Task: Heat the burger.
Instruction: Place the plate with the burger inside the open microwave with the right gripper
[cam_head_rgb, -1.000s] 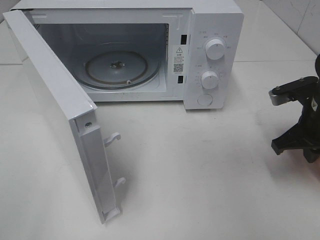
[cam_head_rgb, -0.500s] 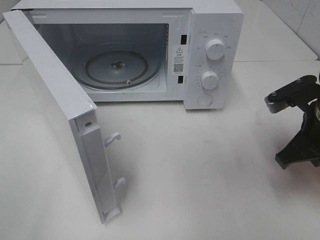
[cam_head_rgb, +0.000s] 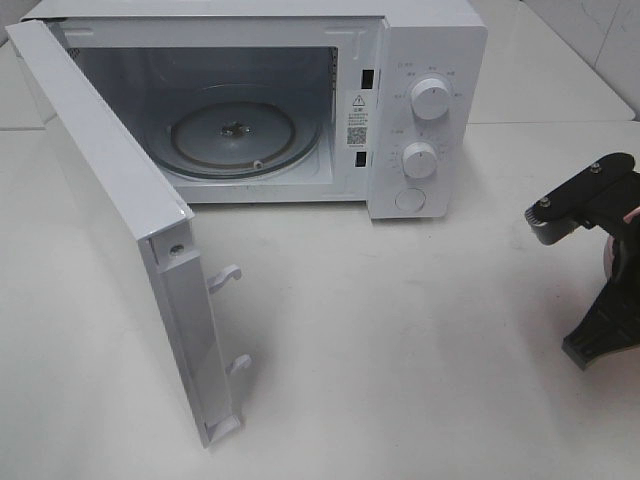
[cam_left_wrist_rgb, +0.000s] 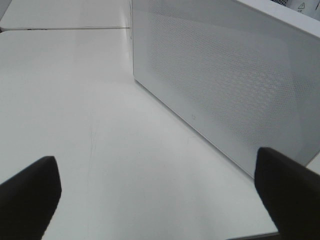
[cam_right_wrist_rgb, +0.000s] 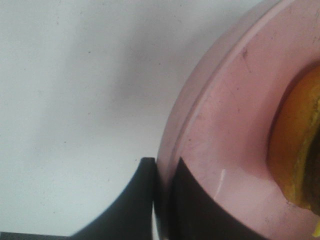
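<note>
In the right wrist view my right gripper (cam_right_wrist_rgb: 161, 167) is shut on the rim of the pink plate (cam_right_wrist_rgb: 225, 125), one dark finger above the rim and one below. The burger (cam_right_wrist_rgb: 296, 140) sits on the plate; only a golden-brown and yellow sliver shows at the frame's edge. In the exterior view the right arm (cam_head_rgb: 600, 210) is at the far right edge, with a thin strip of the pink plate (cam_head_rgb: 606, 256) beside it. My left gripper (cam_left_wrist_rgb: 160, 185) is open and empty, facing the outside of the microwave door (cam_left_wrist_rgb: 225, 85).
The white microwave (cam_head_rgb: 425, 60) stands at the back with its door (cam_head_rgb: 110, 210) swung wide open to the left. The glass turntable (cam_head_rgb: 240, 135) inside is bare. Two knobs (cam_head_rgb: 430, 98) are on its right panel. White table (cam_head_rgb: 400, 340) lies in front.
My right arm has moved up and slightly to the left, away from the frame's edge, and a strip of the pink plate now shows beside it. The microwave has not moved.
</note>
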